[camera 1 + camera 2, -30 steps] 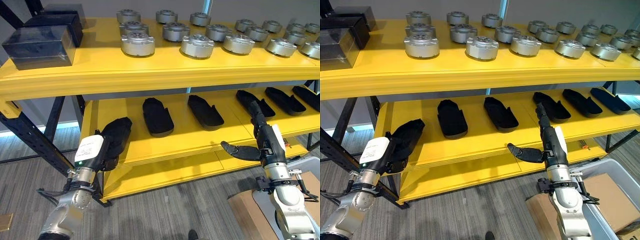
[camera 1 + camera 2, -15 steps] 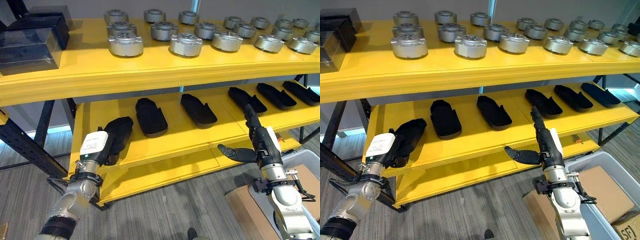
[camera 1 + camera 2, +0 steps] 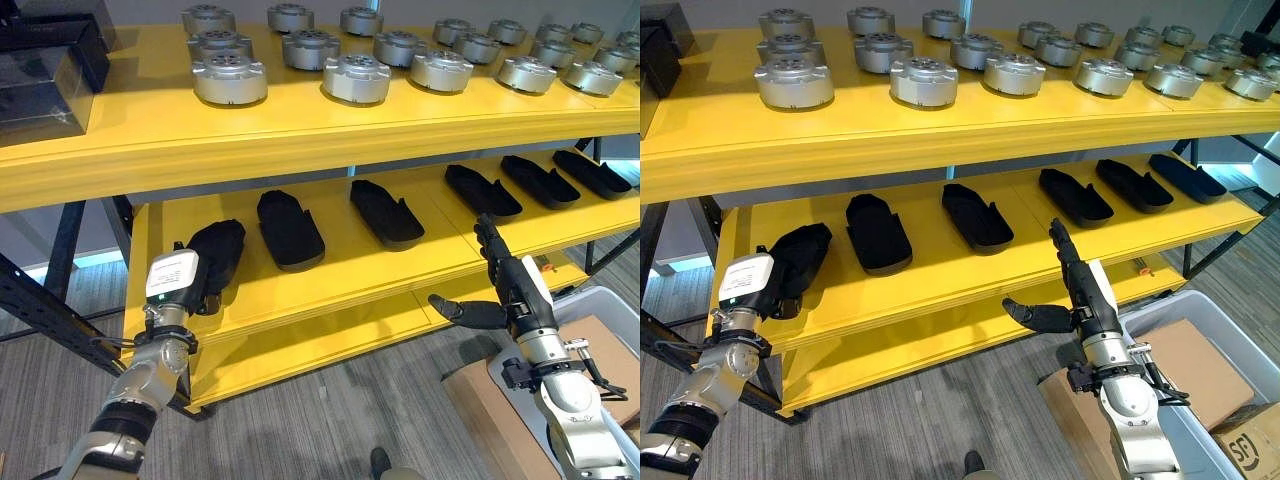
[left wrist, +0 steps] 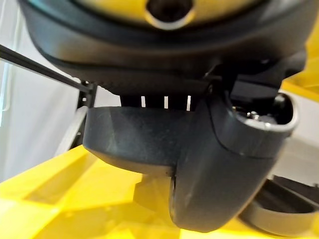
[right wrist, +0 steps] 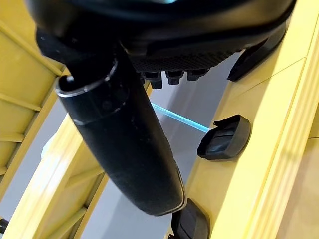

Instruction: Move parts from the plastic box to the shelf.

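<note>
Your left hand (image 3: pixel 205 285) sits at the black part (image 3: pixel 218 250) on the middle shelf (image 3: pixel 350 262), lower left of the frame; part's long axis runs front-to-back, angled to its neighbours further right. The fingers are closed on it. Right hand (image 3: pixel 505 290) is empty, fingers straight and thumb out, hovering off the shelf edge above the plastic box (image 3: pixel 1185 320) at lower right, so it's the nearer hand for the next pick.
</note>
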### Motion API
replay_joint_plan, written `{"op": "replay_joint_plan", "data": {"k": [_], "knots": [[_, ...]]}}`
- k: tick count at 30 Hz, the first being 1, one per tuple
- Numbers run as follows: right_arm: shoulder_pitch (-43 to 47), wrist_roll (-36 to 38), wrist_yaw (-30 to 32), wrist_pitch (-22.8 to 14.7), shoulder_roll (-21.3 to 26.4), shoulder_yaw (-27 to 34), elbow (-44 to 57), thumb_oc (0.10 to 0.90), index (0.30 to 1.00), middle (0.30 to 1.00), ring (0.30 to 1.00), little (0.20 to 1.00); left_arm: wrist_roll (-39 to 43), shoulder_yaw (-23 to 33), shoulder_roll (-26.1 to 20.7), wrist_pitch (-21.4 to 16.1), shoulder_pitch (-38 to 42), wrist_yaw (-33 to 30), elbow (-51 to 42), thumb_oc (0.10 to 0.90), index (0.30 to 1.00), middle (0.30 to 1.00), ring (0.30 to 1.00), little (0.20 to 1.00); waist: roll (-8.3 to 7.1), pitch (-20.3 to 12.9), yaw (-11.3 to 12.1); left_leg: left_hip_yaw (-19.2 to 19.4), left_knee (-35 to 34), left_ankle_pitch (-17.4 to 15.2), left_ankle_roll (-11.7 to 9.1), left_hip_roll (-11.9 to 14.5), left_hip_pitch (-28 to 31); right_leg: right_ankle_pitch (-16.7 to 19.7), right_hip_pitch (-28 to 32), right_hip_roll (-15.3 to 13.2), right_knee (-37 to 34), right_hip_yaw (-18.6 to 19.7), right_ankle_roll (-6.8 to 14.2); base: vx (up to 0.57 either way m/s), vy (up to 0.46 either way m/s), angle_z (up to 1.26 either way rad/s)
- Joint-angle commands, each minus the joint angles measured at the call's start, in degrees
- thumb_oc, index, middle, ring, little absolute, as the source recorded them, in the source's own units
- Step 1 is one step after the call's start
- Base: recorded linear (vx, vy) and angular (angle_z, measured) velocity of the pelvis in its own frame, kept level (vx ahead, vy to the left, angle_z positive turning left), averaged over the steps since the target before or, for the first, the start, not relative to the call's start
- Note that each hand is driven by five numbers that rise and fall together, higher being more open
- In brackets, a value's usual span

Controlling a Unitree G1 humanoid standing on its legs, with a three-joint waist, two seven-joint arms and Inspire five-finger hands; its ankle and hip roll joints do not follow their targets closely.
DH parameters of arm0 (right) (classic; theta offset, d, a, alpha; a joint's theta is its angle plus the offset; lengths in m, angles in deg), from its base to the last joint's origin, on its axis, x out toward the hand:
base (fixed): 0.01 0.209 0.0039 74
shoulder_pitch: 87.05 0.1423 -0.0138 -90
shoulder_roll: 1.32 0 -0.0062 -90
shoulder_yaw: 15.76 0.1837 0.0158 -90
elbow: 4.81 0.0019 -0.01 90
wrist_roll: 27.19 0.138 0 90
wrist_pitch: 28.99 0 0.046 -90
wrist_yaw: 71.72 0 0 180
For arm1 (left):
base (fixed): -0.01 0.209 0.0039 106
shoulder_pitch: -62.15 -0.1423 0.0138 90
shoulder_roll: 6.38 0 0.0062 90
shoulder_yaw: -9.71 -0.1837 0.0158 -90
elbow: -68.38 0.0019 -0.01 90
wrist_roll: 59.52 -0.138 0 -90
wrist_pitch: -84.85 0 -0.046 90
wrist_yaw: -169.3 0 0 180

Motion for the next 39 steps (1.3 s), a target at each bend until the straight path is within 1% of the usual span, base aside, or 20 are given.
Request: {"op": "replay_joint_plan", "data": {"k": [1, 5, 7, 9, 10, 19, 21, 22, 27, 31, 39], "knots": [[4.23, 2.66, 0.92, -5.88, 5.24, 3.59, 6.23, 0.9, 1.0, 1.0, 1.0, 1.0, 1.75, 1.63, -6.3, -0.17, 10.86, -6.12, 0.64, 0.4, 0.3, 0.3, 0.3, 0.3, 0.16, -0.63, 0.34, -3.12, 9.61, -2.95, 0.51, 4.46, -5.81, -7.64, 2.16, -4.12, 6.44, -1.15, 1.79, 0.0, 0.0, 0.0], [4.17, 2.95, 0.94, -5.89, 5.58, 3.71, 6.45, 0.9, 1.0, 1.0, 1.0, 1.0, 2.13, 0.79, -6.62, 0.01, 12.15, -6.12, 3.09, 0.4, 0.3, 0.3, 0.3, 0.3, 0.23, -0.28, 0.28, -3.04, 9.62, -2.83, 0.44, 4.46, -6.01, -7.59, 1.9, -4.11, 6.43, -1.32, 1.79, 0.0, 0.0, 0.0], [4.01, 2.89, 0.91, -5.93, 6.04, 3.36, 6.91, 0.9, 1.0, 1.0, 1.0, 1.0, 1.87, -0.5, -6.35, 1.34, 14.06, -5.88, 5.93, 0.4, 0.3, 0.3, 0.3, 0.3, 0.28, 0.22, -0.05, -3.04, 9.82, -2.84, 0.4, 4.5, -6.34, -7.58, 1.47, -4.03, 6.63, -1.22, 1.74, 0.0, 0.0, 0.0], [3.93, 2.76, 0.91, -5.9, 6.13, 3.35, 7.06, 0.9, 1.0, 1.0, 1.0, 1.0, 1.84, -1.27, -5.87, 1.66, 15.24, -5.84, 7.18, 0.4, 0.3, 0.3, 0.3, 0.3, 0.28, 0.41, -0.05, -3.11, 10.0, -2.89, 0.39, 4.5, -6.55, -7.62, 1.25, -4.0, 6.73, -1.21, 1.74, 0.0, 0.0, 0.0], [3.68, 2.69, 0.86, -5.8, 6.53, 3.04, 7.54, 0.9, 1.0, 1.0, 1.0, 1.0, 1.74, -2.58, -5.23, 2.5, 17.63, -5.93, 9.53, 0.4, 0.3, 0.3, 0.3, 0.3, 0.29, 0.95, -0.3, -3.22, 10.45, -2.9, 0.35, 4.51, -7.02, -7.62, 0.67, -3.94, 7.13, -1.11, 1.75, 0.0, 0.0, 0.0], [2.76, 2.88, 0.68, -5.57, 6.77, 3.43, 8.54, 0.9, 1.0, 1.0, 1.0, 1.0, 2.73, -3.58, -4.85, 3.64, 20.6, -5.24, 12.69, 0.4, 0.3, 0.3, 0.3, 0.3, 0.38, 1.95, -0.42, -3.49, 10.98, -3.01, 0.35, 4.64, -7.75, -7.74, -0.21, -3.83, 7.78, -1.12, 1.67, -0.01, -0.001, -0.03], [2.71, 2.83, 0.44, -5.3, 7.07, 2.99, 8.93, 0.9, 1.0, 1.0, 1.0, 1.0, 4.02, -4.23, -4.48, 4.45, 23.58, -5.26, 14.84, 0.4, 0.3, 0.3, 0.3, 0.3, 0.41, 2.55, -0.48, -3.51, 11.04, -2.97, 0.32, 4.5, -7.87, -7.75, -0.44, -3.94, 8.0, -1.13, 1.74, -0.01, -0.001, -0.04], [2.72, 2.84, 0.44, -5.3, 7.05, 3.03, 8.93, 0.9, 1.0, 1.0, 1.0, 1.0, 4.05, -4.3, -4.48, 4.44, 23.67, -5.28, 14.9, 0.4, 0.3, 0.3, 0.3, 0.3, 0.4, 2.58, -0.45, -3.51, 11.06, -2.98, 0.32, 4.5, -7.88, -7.76, -0.46, -3.94, 8.02, -1.12, 1.74, 0.0, 0.0, 0.0], [2.48, 2.72, 0.26, -4.95, 7.41, 2.96, 9.49, 0.9, 1.0, 1.0, 1.0, 1.0, 6.69, -3.69, -3.62, 5.34, 26.07, -5.36, 17.7, 0.4, 0.3, 0.3, 0.3, 0.3, 0.39, 3.28, -0.48, -3.58, 11.22, -2.86, 0.3, 4.58, -8.3, -7.71, -1.0, -3.87, 8.17, -0.87, 1.7, 0.0, 0.0, 0.0], [2.16, 2.59, 0.35, -4.5, 7.58, 3.15, 9.85, 0.9, 1.0, 1.0, 1.0, 1.0, 11.82, -1.46, -2.47, 5.96, 27.75, -6.13, 20.5, 0.4, 0.3, 0.3, 0.3, 0.3, 0.44, 3.89, -0.42, -3.88, 11.29, -2.73, 0.28, 4.55, -8.66, -7.95, -1.36, -3.82, 8.58, -1.04, 1.65, 0.0, 0.0, 0.0], [1.9, 2.14, 0.14, -4.2, 8.23, 3.66, 10.42, 0.9, 1.0, 1.0, 1.0, 1.0, 14.98, 0.82, -3.44, 6.44, 27.41, -6.07, 22.31, 0.4, 0.3, 0.3, 0.3, 0.3, 0.42, 4.84, 0.09, -4.45, 11.72, -2.77, 0.33, 4.61, -9.0, -8.51, -1.75, -3.6, 9.67, -1.37, 1.37, 0.0, 0.0, 0.0]]}}
